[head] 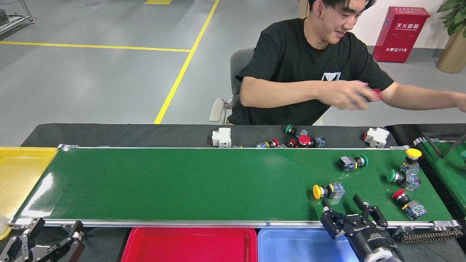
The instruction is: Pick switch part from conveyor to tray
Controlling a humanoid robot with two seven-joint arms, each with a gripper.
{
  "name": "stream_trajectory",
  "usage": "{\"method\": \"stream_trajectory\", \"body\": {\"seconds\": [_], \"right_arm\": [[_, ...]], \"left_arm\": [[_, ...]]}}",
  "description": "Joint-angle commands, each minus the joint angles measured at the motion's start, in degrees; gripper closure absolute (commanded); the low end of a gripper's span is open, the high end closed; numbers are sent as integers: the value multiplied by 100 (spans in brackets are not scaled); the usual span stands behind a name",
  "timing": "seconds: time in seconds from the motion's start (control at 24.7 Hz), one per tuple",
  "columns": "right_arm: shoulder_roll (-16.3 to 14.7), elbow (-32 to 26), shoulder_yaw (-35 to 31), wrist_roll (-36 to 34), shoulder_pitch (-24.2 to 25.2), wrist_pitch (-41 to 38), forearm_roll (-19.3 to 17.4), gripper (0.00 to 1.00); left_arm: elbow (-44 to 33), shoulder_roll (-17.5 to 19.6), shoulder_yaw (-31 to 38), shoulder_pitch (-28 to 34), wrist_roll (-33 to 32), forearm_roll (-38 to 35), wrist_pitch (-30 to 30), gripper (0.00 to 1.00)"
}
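**Over the belt: five switch parts and an open gripper**

Along the left edge, a yellow tray (pixel 18 174) is lying partly cut off, and below it the left gripper (pixel 43 242) is sitting low with its fingers spread and empty. Running across the middle, the conveyor (pixel 182 182) is carrying five switch parts at its right end: a yellow-capped switch part (pixel 327 191), a green-capped one (pixel 352 162), a second green one (pixel 402 179), a red one (pixel 408 204) and a second yellow one (pixel 411 160). Beneath the near rail, a red tray (pixel 189 244) and a blue tray (pixel 298 245) are showing only in part. The right gripper (pixel 347 211) is hanging just near of the first yellow part, wide open, gripping nothing. Behind the table (pixel 127 134), a person (pixel 309 72) is reaching right, one hand (pixel 349 95) blurred. The red cabinet (pixel 400 34) is reading "119".
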Motion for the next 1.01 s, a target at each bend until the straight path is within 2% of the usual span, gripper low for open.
{"method": "stream_trajectory", "body": {"seconds": [0.0,0.28,0.36,0.41,0.49,0.57,0.61,0.81,0.97], "right_arm": [[77,101,10,0,-208,94,24,2],[543,1050,133,0,-946,103,349,3],[649,1226,177,0,-1069,94,437,18],[640,1261,274,0,-1113,86,533,41],[614,1261,353,0,-1130,59,604,72],[622,1252,362,-17,-1130,33,595,92],[622,1243,362,-17,-1122,24,595,97],[640,1102,406,-17,-1078,-11,595,99],[640,496,494,-17,-726,-433,595,99]], "left_arm": [[-11,84,39,-70,37,7,-6,0],[51,110,30,-114,37,7,-23,0],[51,102,21,-140,37,7,-23,0],[59,110,13,-158,37,7,-23,0],[77,110,4,-184,37,7,-23,0],[86,110,4,-184,37,7,-23,0],[86,110,13,-184,37,-2,-23,0],[86,110,13,-184,28,-2,-32,0],[94,110,21,-184,28,7,-32,0]]}}
